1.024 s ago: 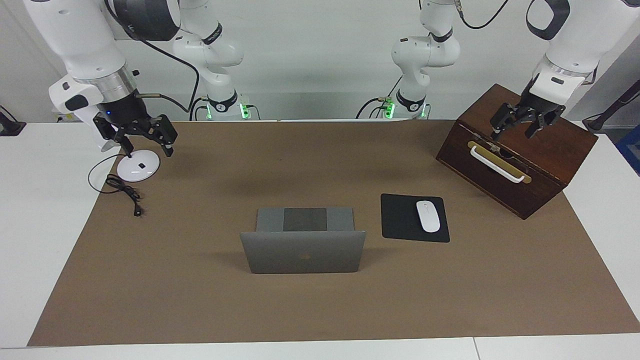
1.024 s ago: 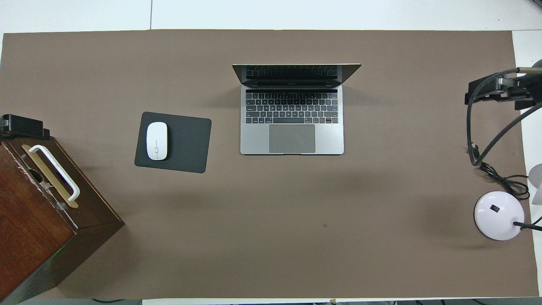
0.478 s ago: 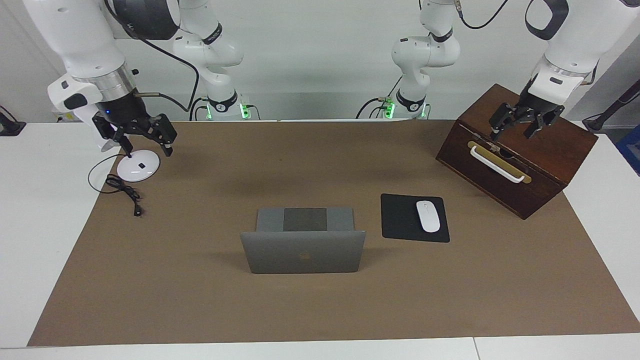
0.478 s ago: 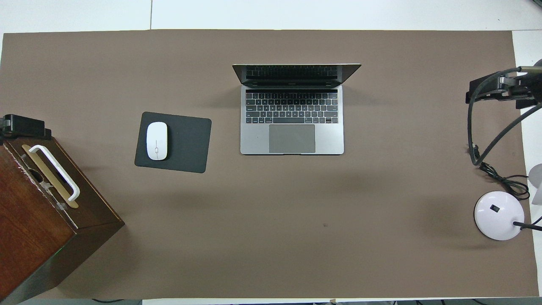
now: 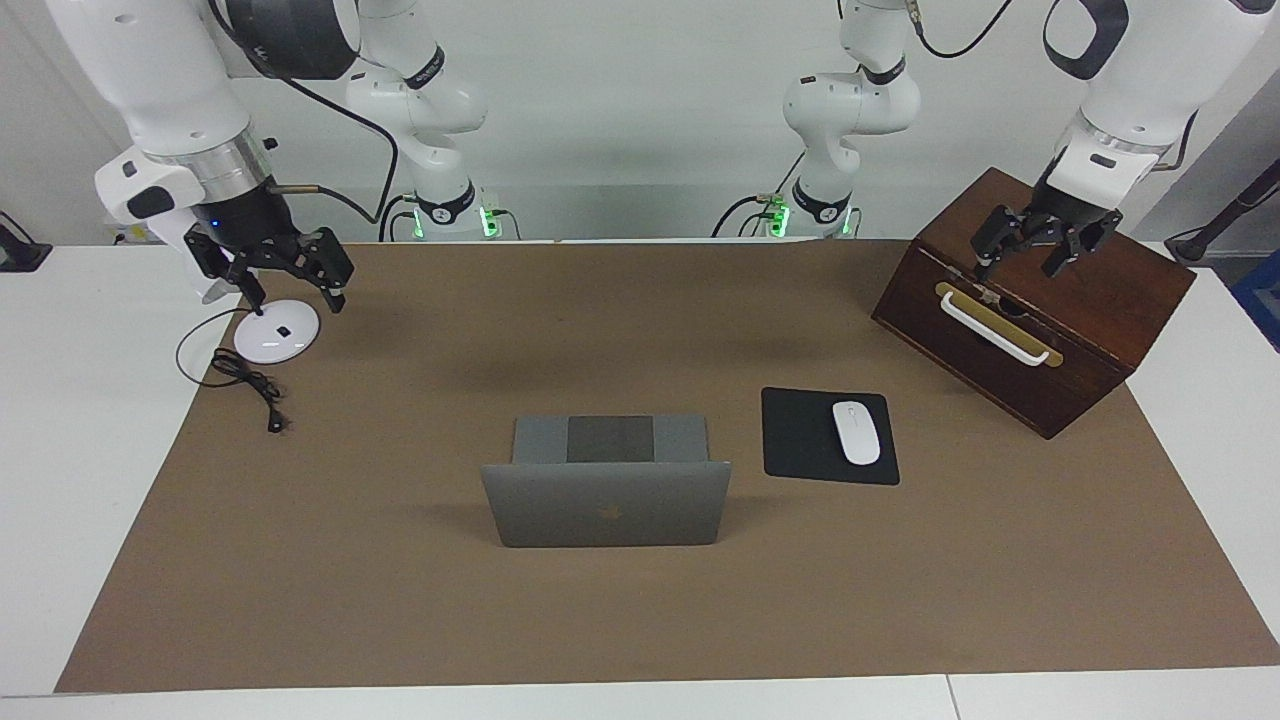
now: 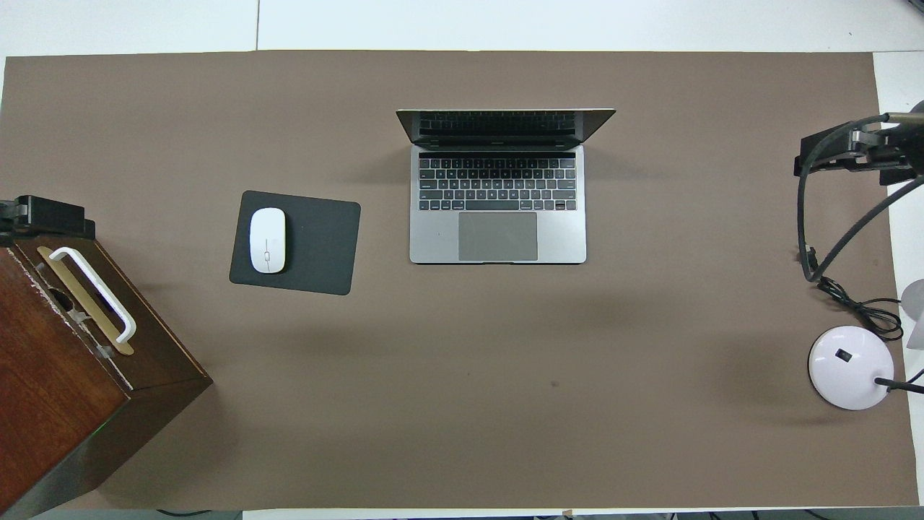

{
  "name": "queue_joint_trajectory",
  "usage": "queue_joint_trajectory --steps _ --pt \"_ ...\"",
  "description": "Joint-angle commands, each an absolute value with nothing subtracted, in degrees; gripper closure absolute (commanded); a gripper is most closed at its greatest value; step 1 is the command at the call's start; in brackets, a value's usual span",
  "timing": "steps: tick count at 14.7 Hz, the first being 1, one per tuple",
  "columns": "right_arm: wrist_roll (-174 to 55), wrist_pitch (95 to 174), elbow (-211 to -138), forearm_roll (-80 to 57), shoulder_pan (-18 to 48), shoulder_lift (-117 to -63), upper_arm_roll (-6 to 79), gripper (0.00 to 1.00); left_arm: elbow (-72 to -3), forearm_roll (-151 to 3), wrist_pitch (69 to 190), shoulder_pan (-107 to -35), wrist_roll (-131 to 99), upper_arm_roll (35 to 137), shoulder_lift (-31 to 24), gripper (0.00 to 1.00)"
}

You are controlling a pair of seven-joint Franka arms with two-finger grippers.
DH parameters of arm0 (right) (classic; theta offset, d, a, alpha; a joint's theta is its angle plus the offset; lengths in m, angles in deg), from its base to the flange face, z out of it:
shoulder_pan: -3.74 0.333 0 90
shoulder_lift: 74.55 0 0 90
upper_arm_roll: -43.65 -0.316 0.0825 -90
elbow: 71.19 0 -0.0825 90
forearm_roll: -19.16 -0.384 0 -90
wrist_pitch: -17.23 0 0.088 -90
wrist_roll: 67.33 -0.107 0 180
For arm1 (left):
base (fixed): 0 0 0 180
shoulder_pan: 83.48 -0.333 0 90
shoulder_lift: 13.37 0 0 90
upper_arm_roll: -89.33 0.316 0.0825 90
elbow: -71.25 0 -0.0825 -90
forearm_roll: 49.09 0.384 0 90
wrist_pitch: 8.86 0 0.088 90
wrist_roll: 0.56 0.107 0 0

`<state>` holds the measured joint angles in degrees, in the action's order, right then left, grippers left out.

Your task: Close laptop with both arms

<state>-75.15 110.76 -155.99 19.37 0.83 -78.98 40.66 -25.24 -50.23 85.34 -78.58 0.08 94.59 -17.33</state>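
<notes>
Since a second ago, the left gripper [image 5: 1040,247] has drifted slightly toward the middle of the bench while hanging over the wooden box [image 5: 1035,300]; the right gripper [image 5: 285,272] has barely shifted, and the laptop [image 5: 606,480] has not moved.

Both sets of jaws are spread apart and hold nothing. The left gripper hovers over the top of the box, above its white handle [image 5: 995,328], at the left arm's end of the bench. The right gripper hangs well beyond the round white lamp base [image 5: 277,331], farther from the robots, at the right arm's end, with a coiled black cable [image 5: 248,382] lying beside that base.

The laptop sits open at mid-bench on the brown mat [image 5: 400,600], its lid upright with the logo side turned away from the robots and its keyboard and trackpad [image 6: 497,236] facing them. It is well apart from both grippers. A black mouse pad [image 6: 296,243] with a white mouse [image 6: 267,240] on it lies beside the laptop toward the left arm's end, with a clear strip of mat between them.

Bare mat runs on every side of the laptop: a wide band between it and the robots, and open stretches toward each end. The box's corner juts out toward the mouse pad but stands apart from it.
</notes>
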Motion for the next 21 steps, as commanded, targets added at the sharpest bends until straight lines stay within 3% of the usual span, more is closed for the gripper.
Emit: queue_joint_trajectory --steps 1,7,8,9,10,11,12,13,14,17,21 --pt "-74.71 111.8 -155.82 20.47 -0.04 -79.12 39.96 0.0 -26.22 -49.71 84.39 -78.38 0.14 94.69 -18.64 0.0" --pt "-71.28 118.22 -150.11 21.18 0.13 -84.83 39.87 0.02 -26.4 -49.71 85.18 -78.38 0.23 94.69 -18.64 0.0" --pt "-71.29 119.44 -150.11 21.27 0.13 -85.27 39.96 0.05 -26.31 -49.71 85.27 -78.47 0.23 94.78 -18.64 0.0" --pt "-70.94 120.93 -150.02 21.61 0.13 -85.89 39.96 0.15 -26.4 -49.71 85.27 -78.65 0.23 94.78 -18.64 0.0" --pt "-70.32 122.25 -150.02 21.88 0.13 -86.33 39.96 0.26 -26.4 -49.71 85.36 -78.73 0.23 94.78 -18.64 0.12" --pt "-69.97 123.3 -150.02 21.97 0.13 -86.59 39.96 0.29 -26.4 -49.71 85.71 -78.74 0.32 94.78 -18.64 0.36" --pt "-69.97 123.75 -150.02 21.97 0.13 -86.86 39.96 0.39 -26.4 -49.71 86.4 -78.65 0.49 94.78 -18.64 0.66" --pt "-69.88 123.84 -150.02 21.97 0.13 -87.03 39.87 0.7 -26.4 -49.71 86.67 -78.47 0.14 94.78 -18.55 0.87" --pt "-69.62 123.93 -150.02 21.97 0.13 -87.21 39.87 0.83 -26.57 -49.71 87.2 -78.47 0.58 94.69 -18.55 1.0" --pt "-69.09 124.54 -149.58 21.97 0.13 -87.3 39.96 1.0 -27.01 -49.79 89.75 -78.38 0.58 94.6 -18.46 1.0" --pt "-67.95 124.63 -149.58 21.97 0.13 -87.3 39.96 1.0 -29.2 -50.32 94.13 -78.12 0.4 94.51 -18.73 1.0"
